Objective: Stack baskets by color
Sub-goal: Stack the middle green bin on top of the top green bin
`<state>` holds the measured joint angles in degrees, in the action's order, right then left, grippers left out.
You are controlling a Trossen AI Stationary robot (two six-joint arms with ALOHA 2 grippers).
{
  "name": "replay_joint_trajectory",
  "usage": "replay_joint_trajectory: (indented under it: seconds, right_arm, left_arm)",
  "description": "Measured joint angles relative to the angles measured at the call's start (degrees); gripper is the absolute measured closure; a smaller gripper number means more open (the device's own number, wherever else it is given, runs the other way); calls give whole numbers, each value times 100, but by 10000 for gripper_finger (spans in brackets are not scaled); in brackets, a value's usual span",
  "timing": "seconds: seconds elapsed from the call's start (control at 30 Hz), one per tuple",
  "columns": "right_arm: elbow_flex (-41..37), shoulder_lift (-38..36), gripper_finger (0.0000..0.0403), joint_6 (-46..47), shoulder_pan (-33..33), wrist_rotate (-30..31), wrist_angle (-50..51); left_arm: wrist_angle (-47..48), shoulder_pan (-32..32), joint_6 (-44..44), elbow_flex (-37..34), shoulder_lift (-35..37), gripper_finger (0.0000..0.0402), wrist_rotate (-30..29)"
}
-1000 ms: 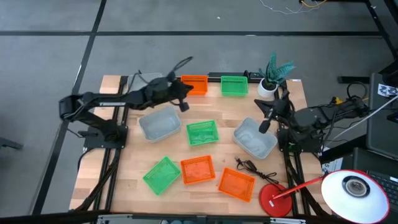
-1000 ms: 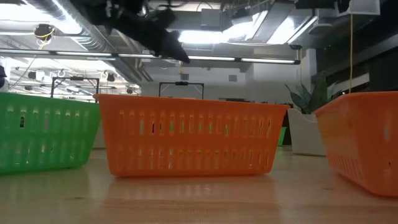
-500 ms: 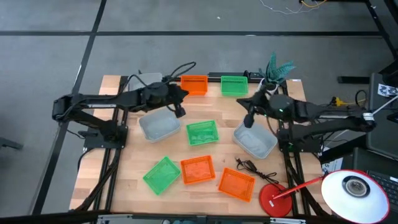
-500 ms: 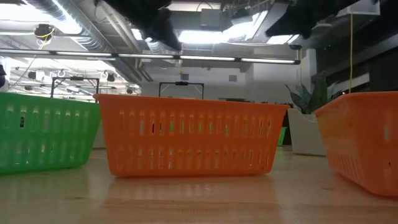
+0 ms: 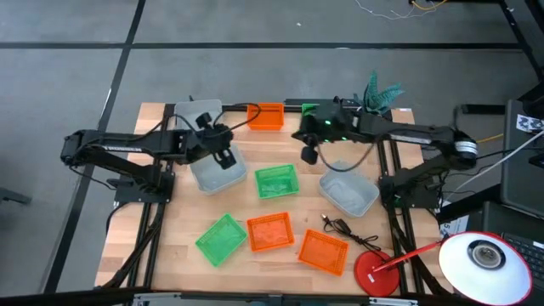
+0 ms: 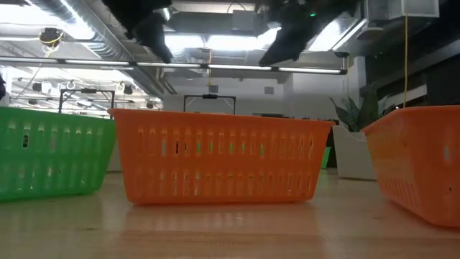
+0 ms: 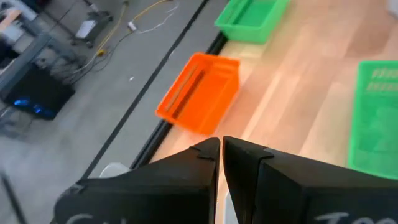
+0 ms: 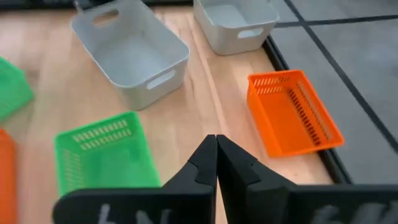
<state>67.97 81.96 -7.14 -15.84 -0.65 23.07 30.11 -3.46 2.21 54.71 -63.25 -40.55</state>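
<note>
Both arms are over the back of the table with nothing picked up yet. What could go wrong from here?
The orange basket at the back sits at the table edge; a nudge might tip it off. The left gripper and right gripper, both shut and empty, hang fairly close and may clash reaching inward. The loose black cable could snag.

Nine baskets are seen on the table (image 5: 170,255): three orange baskets (image 5: 268,116) (image 5: 269,231) (image 5: 323,252), three green baskets (image 5: 276,181) (image 5: 221,238) (image 7: 252,18) and three grey baskets (image 5: 208,177) (image 5: 348,191) (image 5: 197,110). One potted plant (image 5: 370,115), one red lamp (image 5: 374,274) and one black cable (image 5: 344,228) are also counted.
</note>
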Motion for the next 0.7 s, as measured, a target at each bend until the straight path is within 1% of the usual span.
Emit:
replay_joint_trajectory:
  seconds: [0.1, 0.27, 0.33, 0.47, 0.53, 0.7]
  right_arm:
    - [462, 501, 396, -346, -1, -10, 125]
    - [1016, 1126, 396, -392, -39, -12, 475]
    - [1163, 1323, 396, -394, -69, -10, 566]
    - [1453, 1718, 396, -362, -145, -16, 862]
    - [1573, 1893, 396, -362, -176, -79, 985]
    - [1641, 2142, 396, -400, -192, -90, 907]
  left_arm:
    - [82, 8, 151, -343, 331, 388, -67]
    - [-84, -70, 637, -1208, 1156, 388, -55]
    - [-213, -99, 804, -1580, 1536, 388, 62]
    - [-1042, -114, 783, -2397, 2306, 388, 635]
    - [-1582, -114, 579, -2783, 2681, 388, 870]
    - [-2401, -114, 225, -3504, 3427, 388, 1062]
